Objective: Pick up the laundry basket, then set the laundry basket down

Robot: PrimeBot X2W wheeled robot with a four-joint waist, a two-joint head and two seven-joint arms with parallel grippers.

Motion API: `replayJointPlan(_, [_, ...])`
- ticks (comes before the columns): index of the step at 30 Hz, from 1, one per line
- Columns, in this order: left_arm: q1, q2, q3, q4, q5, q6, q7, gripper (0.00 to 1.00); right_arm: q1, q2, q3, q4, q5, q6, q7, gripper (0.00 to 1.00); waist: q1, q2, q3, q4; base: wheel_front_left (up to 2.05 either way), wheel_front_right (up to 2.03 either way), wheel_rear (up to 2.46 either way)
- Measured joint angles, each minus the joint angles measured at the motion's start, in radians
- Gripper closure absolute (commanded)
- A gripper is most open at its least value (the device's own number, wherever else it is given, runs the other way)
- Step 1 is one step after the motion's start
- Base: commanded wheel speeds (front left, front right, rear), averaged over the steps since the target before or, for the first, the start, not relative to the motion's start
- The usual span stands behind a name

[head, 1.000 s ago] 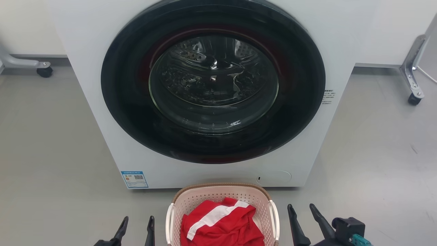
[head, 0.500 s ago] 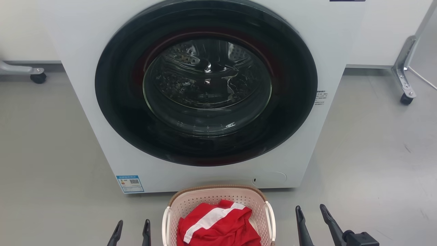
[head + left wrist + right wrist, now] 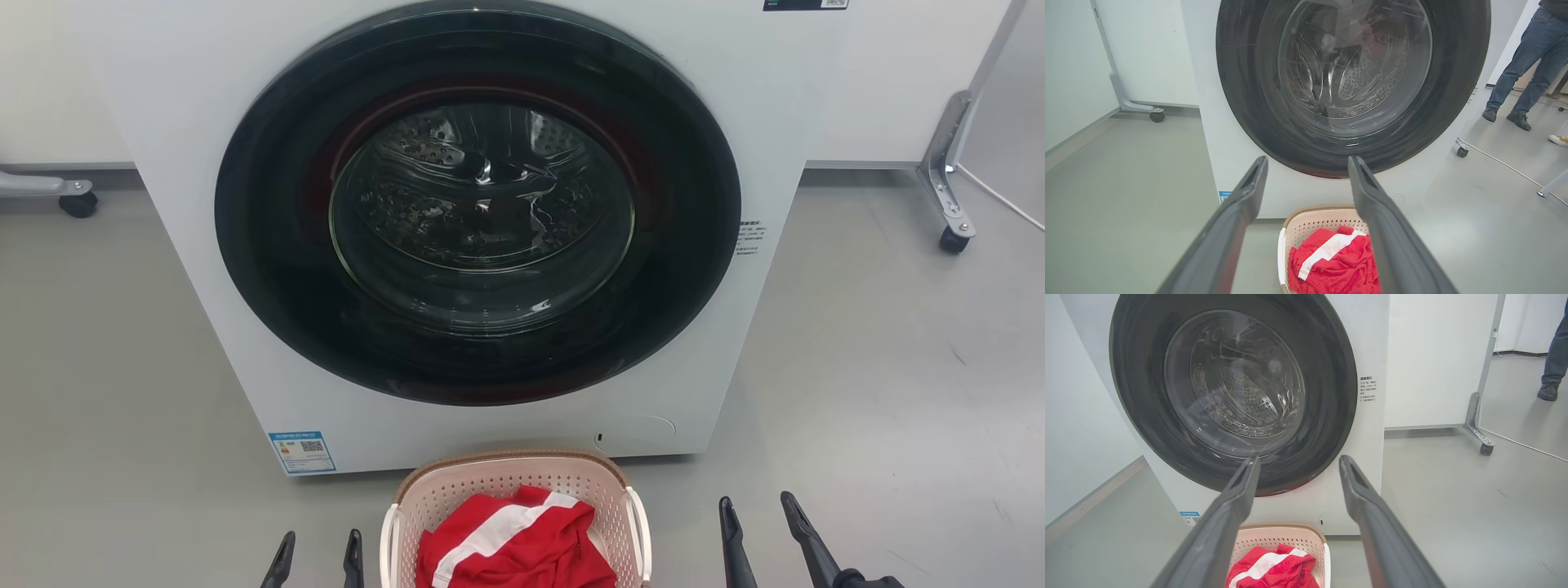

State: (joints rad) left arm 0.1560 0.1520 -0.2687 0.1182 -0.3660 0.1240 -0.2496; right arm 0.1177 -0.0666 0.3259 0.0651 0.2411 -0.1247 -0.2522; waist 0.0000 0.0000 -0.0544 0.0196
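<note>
Grey floor (image 3: pixel 898 367) — washing machine (image 3: pixel 482 245), laundry basket (image 3: pixel 490 490) just before it

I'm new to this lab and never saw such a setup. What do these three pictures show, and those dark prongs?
A two-armed wheeled robot took them. One camera sits on its head, looking down; one on each wrist looks along that hand's two dark fingers. The left hand and right hand are open and hold nothing. Between them, on the grey floor, stands a pink laundry basket holding a red and white garment, before a white washing machine. A person's legs show in the left wrist view.
</note>
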Motion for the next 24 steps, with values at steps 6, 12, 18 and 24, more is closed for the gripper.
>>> replayJointPlan(6, [0.016, -0.005, 0.003, -0.008, 0.010, 0.000, 0.000, 0.00, 0.016, 0.004, -0.002, -0.016, -0.018, 0.000, 0.000, 0.00, 0.0000, 0.0000, -0.005, 0.000, 0.00, 0.00, 0.00])
replayJointPlan(12, [0.017, -0.011, 0.018, -0.017, 0.021, 0.000, 0.000, 0.00, 0.017, 0.009, -0.003, -0.028, -0.041, 0.000, 0.000, 0.00, 0.0000, 0.0000, -0.008, 0.008, 0.00, 0.00, 0.00])
replayJointPlan(18, [0.017, -0.013, 0.030, -0.018, 0.028, 0.000, 0.000, 0.00, 0.018, 0.012, -0.003, -0.035, -0.043, 0.000, 0.000, 0.00, 0.0000, 0.0000, -0.009, 0.013, 0.00, 0.00, 0.00])
replayJointPlan(24, [0.017, -0.016, 0.041, -0.019, 0.055, 0.000, 0.000, 0.00, 0.018, 0.013, -0.003, -0.042, -0.050, 0.000, 0.000, 0.00, 0.0000, 0.0000, -0.006, 0.014, 0.00, 0.00, 0.00])
